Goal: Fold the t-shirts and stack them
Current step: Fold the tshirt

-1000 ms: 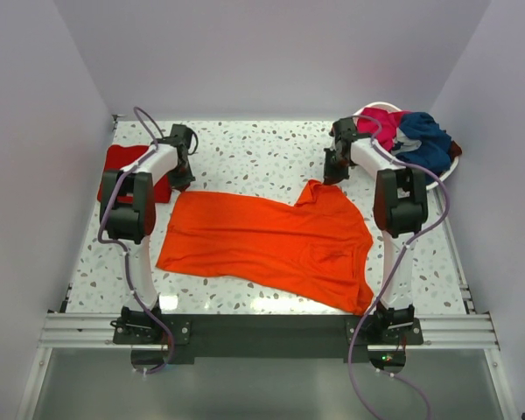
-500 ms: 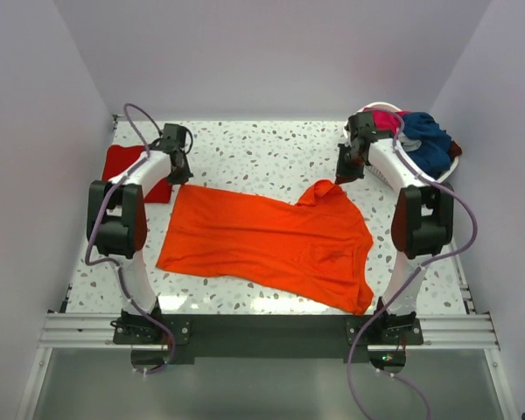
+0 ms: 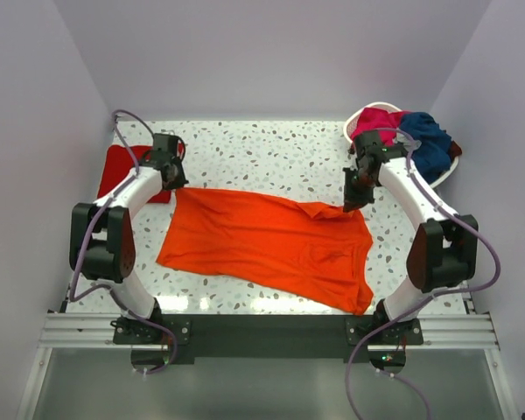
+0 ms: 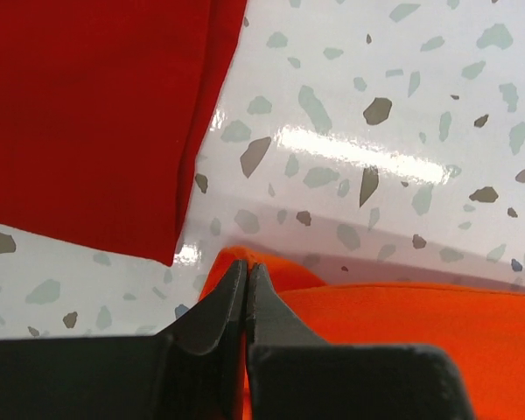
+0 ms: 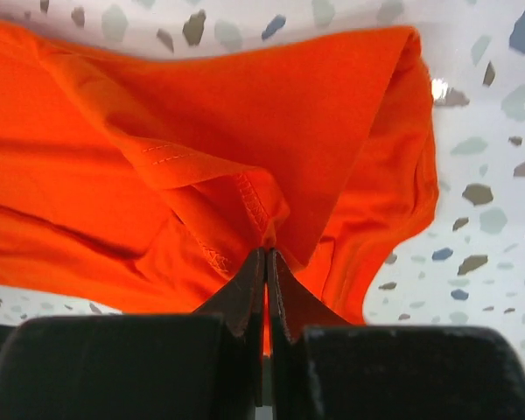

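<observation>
A large orange t-shirt [image 3: 271, 241] lies spread across the middle of the speckled table. My left gripper [image 3: 172, 181] is shut on its far left corner [image 4: 271, 271]. My right gripper [image 3: 353, 199] is shut on a hemmed fold of the same t-shirt [image 5: 245, 184] at its far right, with that cloth raised and draped over itself. A folded red t-shirt [image 3: 122, 166] lies flat at the far left, just beyond the left gripper [image 4: 247, 267]; its edge shows as dark red cloth [image 4: 96, 105] in the left wrist view.
A white basket [image 3: 359, 118] at the far right corner holds a magenta t-shirt [image 3: 378, 121] and a navy one [image 3: 427, 140]. White walls enclose the table on three sides. Bare speckled tabletop [image 3: 262, 153] runs between the arms at the back.
Both arms have swung outward and nearer. The right gripper has pulled the raised far right corner of the orange t-shirt up and towards me. The left gripper has closed on the far left corner.
</observation>
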Tool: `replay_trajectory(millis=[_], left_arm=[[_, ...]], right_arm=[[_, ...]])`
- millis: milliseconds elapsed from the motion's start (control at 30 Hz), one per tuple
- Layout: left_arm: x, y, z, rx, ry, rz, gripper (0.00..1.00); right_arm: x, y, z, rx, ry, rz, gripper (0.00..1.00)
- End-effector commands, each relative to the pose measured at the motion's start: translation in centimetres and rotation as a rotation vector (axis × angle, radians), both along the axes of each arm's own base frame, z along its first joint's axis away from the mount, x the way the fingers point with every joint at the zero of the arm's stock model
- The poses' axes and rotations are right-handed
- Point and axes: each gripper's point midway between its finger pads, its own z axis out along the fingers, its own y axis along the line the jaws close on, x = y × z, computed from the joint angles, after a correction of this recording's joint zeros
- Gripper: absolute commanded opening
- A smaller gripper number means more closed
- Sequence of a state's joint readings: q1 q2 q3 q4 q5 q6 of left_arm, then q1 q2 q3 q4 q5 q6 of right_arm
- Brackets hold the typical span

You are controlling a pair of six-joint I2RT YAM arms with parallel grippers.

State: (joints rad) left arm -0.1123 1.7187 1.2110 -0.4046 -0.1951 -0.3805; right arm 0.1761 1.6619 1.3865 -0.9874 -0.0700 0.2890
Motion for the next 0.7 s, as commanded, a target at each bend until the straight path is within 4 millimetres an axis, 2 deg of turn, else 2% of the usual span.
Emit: replay_trajectory(millis=[0,100,233,267,300,367,400,667], left_arm=[[0.4,0.3,2.9,0.009,-0.110,-0.028,0.00],[-0.3,0.4,3.4,0.018,-0.122,-0.047,0.00],[-1.4,1.2,3.8,0.061,-0.120,-0.039,0.00],[-2.0,1.4,3.4,0.070,-0.107,-0.039,0.00],[-2.2,1.5,4.1,0.072,-0.130,-0.037,0.00],[-3.2,1.7,3.7,0.079,-0.124,-0.039,0.00],[-3.5,1.7,4.3,0.077,-0.145,-0.041,0.00],[-7.5,1.7,3.0,0.064,-0.121,-0.067,0.03]], right_arm=[[-3.5,0.1,1.6,-0.008,0.024,0.034,0.00],[-5.6,-0.4,1.8,-0.018,0.046,0.028,0.00],[-7.7,-0.4,2.5,-0.007,0.059,0.037,0.00],[-8.4,-0.6,2.9,-0.010,0.063,0.040,0.00],[-8.9,-0.7,2.8,-0.014,0.073,0.043,0.00],[-9.8,-1.0,3.1,-0.022,0.073,0.044,0.00],[-10.2,-1.1,3.2,-0.022,0.074,0.044,0.00],[-13.3,-0.9,3.7,-0.005,0.095,0.050,0.00]])
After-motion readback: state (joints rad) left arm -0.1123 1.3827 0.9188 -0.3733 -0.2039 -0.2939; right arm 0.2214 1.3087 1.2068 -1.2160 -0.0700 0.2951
